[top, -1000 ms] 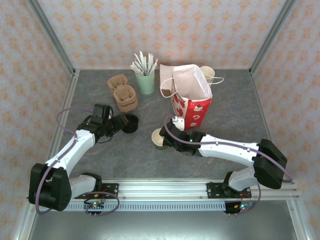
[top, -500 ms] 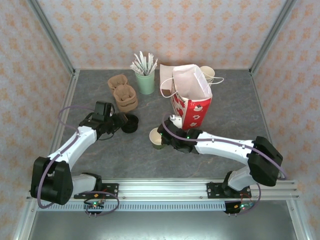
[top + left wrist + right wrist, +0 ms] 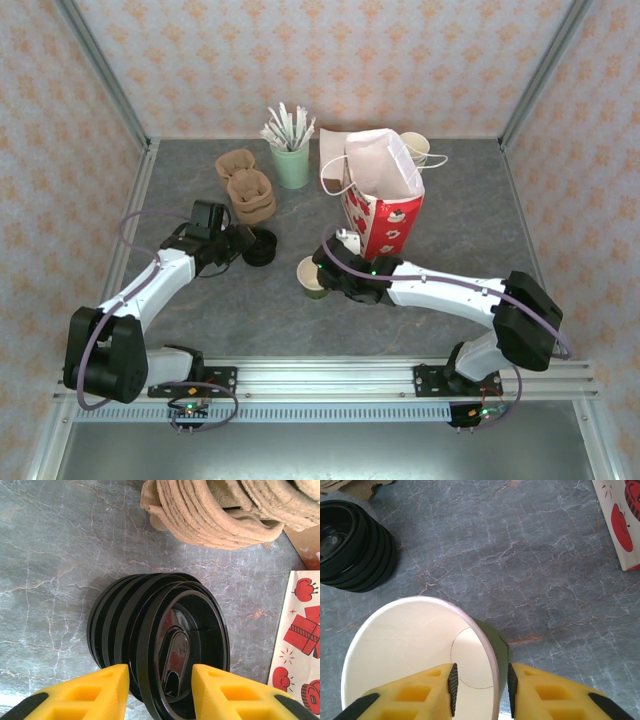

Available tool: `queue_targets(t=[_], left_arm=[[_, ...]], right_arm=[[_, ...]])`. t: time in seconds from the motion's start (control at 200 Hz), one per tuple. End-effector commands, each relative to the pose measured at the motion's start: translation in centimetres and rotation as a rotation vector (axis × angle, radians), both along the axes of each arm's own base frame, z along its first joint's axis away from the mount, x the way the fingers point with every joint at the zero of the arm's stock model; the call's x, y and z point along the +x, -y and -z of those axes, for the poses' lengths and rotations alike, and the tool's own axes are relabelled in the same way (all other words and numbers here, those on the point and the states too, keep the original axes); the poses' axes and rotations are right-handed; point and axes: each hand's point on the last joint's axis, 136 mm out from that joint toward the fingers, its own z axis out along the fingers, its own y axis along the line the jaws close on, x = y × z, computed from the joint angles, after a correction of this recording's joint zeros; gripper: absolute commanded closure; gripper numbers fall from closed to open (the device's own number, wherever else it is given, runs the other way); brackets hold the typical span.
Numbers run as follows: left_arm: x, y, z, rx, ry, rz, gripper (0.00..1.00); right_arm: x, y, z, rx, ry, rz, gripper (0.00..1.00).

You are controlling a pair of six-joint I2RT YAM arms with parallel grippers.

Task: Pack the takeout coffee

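The takeout coffee cup (image 3: 312, 276) stands upright mid-table with olive-green sides, a cream inside (image 3: 400, 650) and no lid on it. My right gripper (image 3: 326, 272) (image 3: 480, 685) is open and straddles the cup's near wall, one finger inside and one outside. A low stack of black lids (image 3: 260, 247) (image 3: 155, 630) sits to the left. My left gripper (image 3: 240, 243) (image 3: 160, 680) is open at that stack, the top lid's near rim between its yellow fingers. The red-and-white bag (image 3: 383, 215) stands open behind the cup.
Brown pulp cup carriers (image 3: 250, 195) (image 3: 210, 510) lie just behind the lids. A pale green cup of stirrers (image 3: 291, 160) stands at the back. Stacked lidless cups (image 3: 415, 147) peek out behind the bag. The bag's printed side (image 3: 300, 635) (image 3: 620, 525) is close on the right.
My right gripper's jaws have opened from shut on the cup's wall. My left gripper's jaws have narrowed around the top lid's rim, and that arm has edged toward the stack.
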Motion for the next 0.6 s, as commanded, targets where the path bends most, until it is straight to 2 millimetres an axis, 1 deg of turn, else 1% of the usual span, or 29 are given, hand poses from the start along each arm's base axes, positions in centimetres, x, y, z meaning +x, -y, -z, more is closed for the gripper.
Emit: queue_targets(t=[0.0,0.175,0.275,0.485,0.596], left_arm=[[0.8,0.2,-0.6,0.000,0.024,-0.008,0.62],[0.9,0.2,-0.3,0.005,0.013,-0.014,0.62],[1.0,0.2,0.0,0.003,0.001,-0.014,0.64],[1.1,0.2,0.2,0.006,-0.002,-0.017,0.66],[1.2,0.3,0.2,0.004,-0.004,-0.017,0.68]], right_arm=[[0.4,0.2,-0.9,-0.004,0.004,0.016,0.64],[0.4,0.2,-2.0,0.013,0.015,0.011,0.59],[0.4,0.4,-2.8,0.021,0.027,0.010,0.57],[0.3,1.0,-4.4,0.037,0.058,0.020,0.56],[0.3,1.3,-4.7,0.036,0.065,0.024,0.56]])
